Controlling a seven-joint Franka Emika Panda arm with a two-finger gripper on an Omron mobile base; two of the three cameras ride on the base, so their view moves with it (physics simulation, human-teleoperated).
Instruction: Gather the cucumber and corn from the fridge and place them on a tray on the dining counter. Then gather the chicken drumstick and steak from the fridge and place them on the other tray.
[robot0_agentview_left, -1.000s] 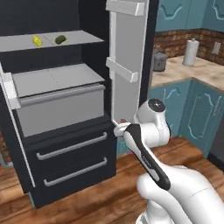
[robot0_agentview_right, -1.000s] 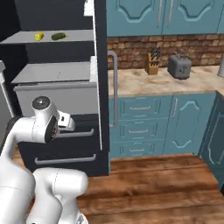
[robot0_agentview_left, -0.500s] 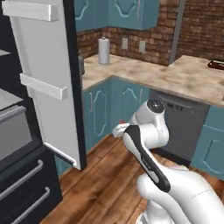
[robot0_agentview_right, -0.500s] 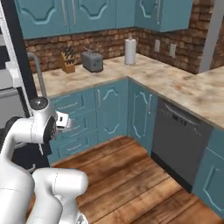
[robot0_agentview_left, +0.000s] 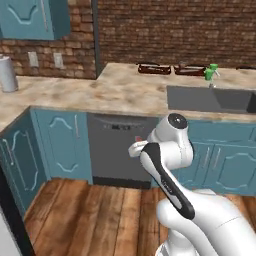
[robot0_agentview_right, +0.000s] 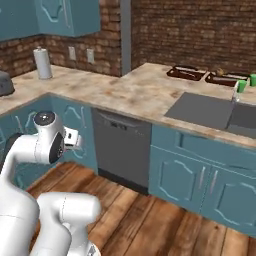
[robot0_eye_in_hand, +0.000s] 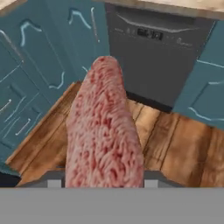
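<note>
The steak (robot0_eye_in_hand: 104, 131), a pinkish-red slab with pale streaks, stands up the middle of the hand view, and my gripper (robot0_eye_in_hand: 103, 180) is shut on its lower end. From the left base view the gripper (robot0_agentview_left: 138, 148) is tucked close in front of the arm, with a bit of red showing at it. The right base view has the gripper (robot0_agentview_right: 75, 140) at the same height as the dishwasher. Two dark trays (robot0_agentview_left: 155, 68) (robot0_agentview_right: 187, 73) lie on the dining counter (robot0_agentview_left: 120, 90) beyond the sink; what they hold is too small to tell. The fridge is out of view but for the edge of its open door.
A grey dishwasher (robot0_agentview_left: 117, 150) sits under the counter among teal cabinets (robot0_agentview_right: 182, 172). The sink (robot0_agentview_right: 210, 110) is sunk into the counter, with bright green cups (robot0_agentview_left: 212, 71) beside it. A paper towel roll (robot0_agentview_right: 43, 63) stands at the left. Wooden floor (robot0_agentview_left: 90, 215) lies ahead.
The whole picture has swung from the open fridge past the corner counters to the sink and dishwasher, so the base has turned. The arm holds the same pose with the steak.
</note>
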